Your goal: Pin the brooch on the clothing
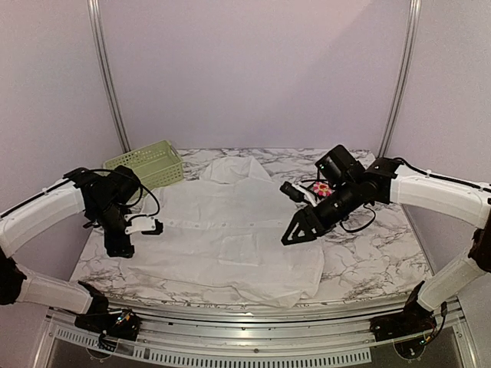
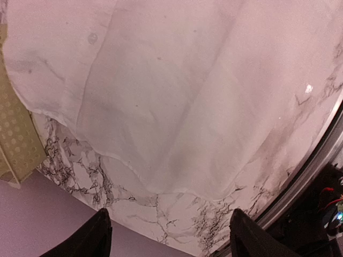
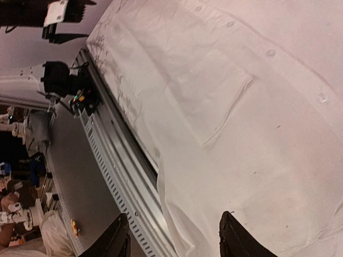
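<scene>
Top external view is showing the shirt (image 1: 230, 230) lying spread out, front up, across the marble table (image 1: 368, 253), which is giving the arms a broad flat panel to pin into. The brooch (image 1: 322, 188) (a small pink flowery thing, partly hidden behind the right arm) is apparently lying on the table just off the cloth on that arm's side. Neither arm is holding it, and whether it is touching the shirt I cannot tell. The left gripper (image 1: 123, 247) is hanging over the shirt's edge on its own side, near a green basket (image 1: 146, 165). The right gripper (image 1: 294, 232) is hovering over the other half of the garment.

Left wrist view is looking down on the shirt's edge and bare marble. Its two fingers (image 2: 99, 235) are standing wide apart with nothing between them, so this pincer is open and empty, probably placed to hold the cloth flat.

Right wrist view is showing the chest pocket (image 3: 214, 101) and the row of buttons (image 3: 268, 52) beyond it. This arm's fingers (image 3: 236, 238) are also parted and empty above plain cloth beside the pocket. Judging from this, the pinning is not yet done, and the brooch is waiting to be picked up.
</scene>
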Controlling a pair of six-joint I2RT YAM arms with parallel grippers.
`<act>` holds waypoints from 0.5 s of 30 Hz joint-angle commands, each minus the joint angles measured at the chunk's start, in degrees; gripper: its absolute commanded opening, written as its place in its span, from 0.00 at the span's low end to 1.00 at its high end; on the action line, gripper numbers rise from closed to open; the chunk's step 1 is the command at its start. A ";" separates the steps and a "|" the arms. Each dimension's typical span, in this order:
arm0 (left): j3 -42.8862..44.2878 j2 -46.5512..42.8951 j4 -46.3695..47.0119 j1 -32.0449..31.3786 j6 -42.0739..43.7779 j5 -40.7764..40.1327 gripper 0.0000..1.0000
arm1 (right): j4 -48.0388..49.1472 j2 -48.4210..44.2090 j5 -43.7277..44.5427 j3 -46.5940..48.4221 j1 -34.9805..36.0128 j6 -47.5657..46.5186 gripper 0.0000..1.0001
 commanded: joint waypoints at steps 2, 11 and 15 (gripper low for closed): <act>5.20 -0.29 13.95 0.78 -5.07 2.09 0.69 | 12.46 6.50 27.07 8.00 -6.72 4.27 0.42; -4.28 17.26 39.68 1.10 -6.34 -13.36 0.54 | 22.19 33.30 38.83 24.66 -11.17 -0.28 0.22; -11.33 17.29 39.28 1.10 -3.05 -12.13 0.55 | 21.05 43.00 37.82 28.15 -11.13 -0.33 0.15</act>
